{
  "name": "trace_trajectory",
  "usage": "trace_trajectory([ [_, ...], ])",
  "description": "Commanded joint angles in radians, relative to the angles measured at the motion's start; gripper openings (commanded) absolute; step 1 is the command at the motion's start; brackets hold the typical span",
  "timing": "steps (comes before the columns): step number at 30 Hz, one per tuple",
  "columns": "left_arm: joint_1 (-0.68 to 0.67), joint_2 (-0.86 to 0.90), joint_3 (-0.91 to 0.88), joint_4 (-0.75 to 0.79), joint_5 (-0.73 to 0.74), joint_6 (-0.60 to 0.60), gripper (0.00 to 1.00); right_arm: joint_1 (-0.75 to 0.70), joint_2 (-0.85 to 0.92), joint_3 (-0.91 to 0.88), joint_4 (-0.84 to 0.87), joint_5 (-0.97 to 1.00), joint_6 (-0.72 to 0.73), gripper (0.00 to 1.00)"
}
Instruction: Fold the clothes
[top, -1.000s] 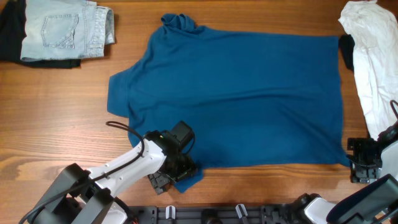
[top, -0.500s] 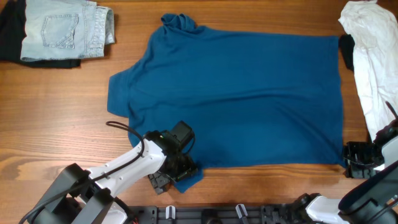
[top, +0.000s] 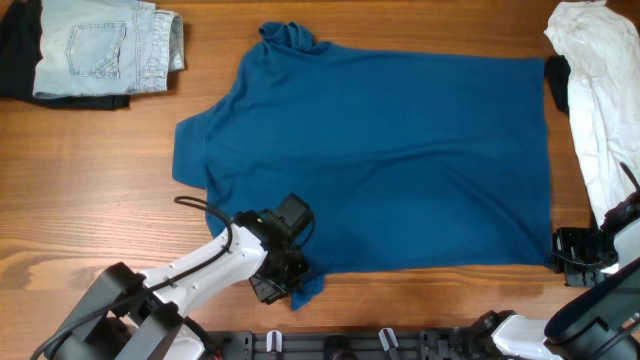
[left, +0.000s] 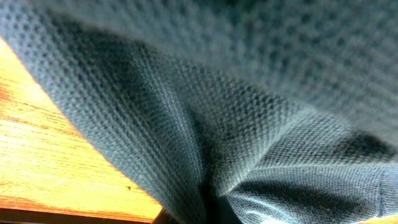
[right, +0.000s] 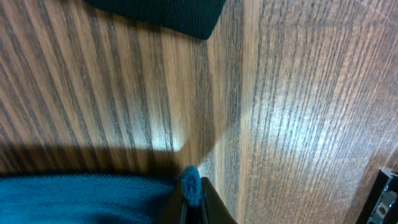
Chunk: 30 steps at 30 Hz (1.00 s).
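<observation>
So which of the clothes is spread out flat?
The big deep-blue top in the middle; the pale denim piece is folded and the white garment lies bunched.

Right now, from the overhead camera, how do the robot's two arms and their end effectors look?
The left arm has white rounded links with black joints; a thin black cable loops beside it. The left end effector is black and blocky. The right end effector is black too, on a pale link.

Matt knit top (top: 400, 160), glossy wood tbl (top: 100, 200)
</observation>
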<state>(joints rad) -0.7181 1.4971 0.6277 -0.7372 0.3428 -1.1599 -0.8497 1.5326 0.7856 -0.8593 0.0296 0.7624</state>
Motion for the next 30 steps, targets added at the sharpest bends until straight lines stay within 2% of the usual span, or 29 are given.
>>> trace_trajectory([
  [1,-0.004,-0.031,-0.029,-0.024,-0.063,0.011,0.04,-0.003,-0.004,0.008,-0.028,-0.023,0.003,0.04],
  [9,-0.004,-0.279,-0.025,-0.110,-0.063,0.019,0.04,-0.003,-0.114,0.091,-0.167,-0.028,0.055,0.04],
  [15,-0.004,-0.455,-0.025,-0.109,-0.093,0.041,0.04,-0.002,-0.233,0.101,-0.174,-0.106,0.056,0.04],
  [18,-0.004,-0.523,-0.025,-0.108,-0.154,0.041,0.04,-0.002,-0.277,0.101,-0.154,-0.114,0.056,0.04],
  [25,-0.003,-0.575,-0.025,-0.072,-0.356,0.047,0.04,-0.002,-0.285,0.101,-0.087,-0.167,0.056,0.05],
  [30,0.031,-0.575,-0.025,-0.013,-0.423,0.066,0.04,0.004,-0.280,0.100,-0.075,-0.222,0.081,0.05],
])
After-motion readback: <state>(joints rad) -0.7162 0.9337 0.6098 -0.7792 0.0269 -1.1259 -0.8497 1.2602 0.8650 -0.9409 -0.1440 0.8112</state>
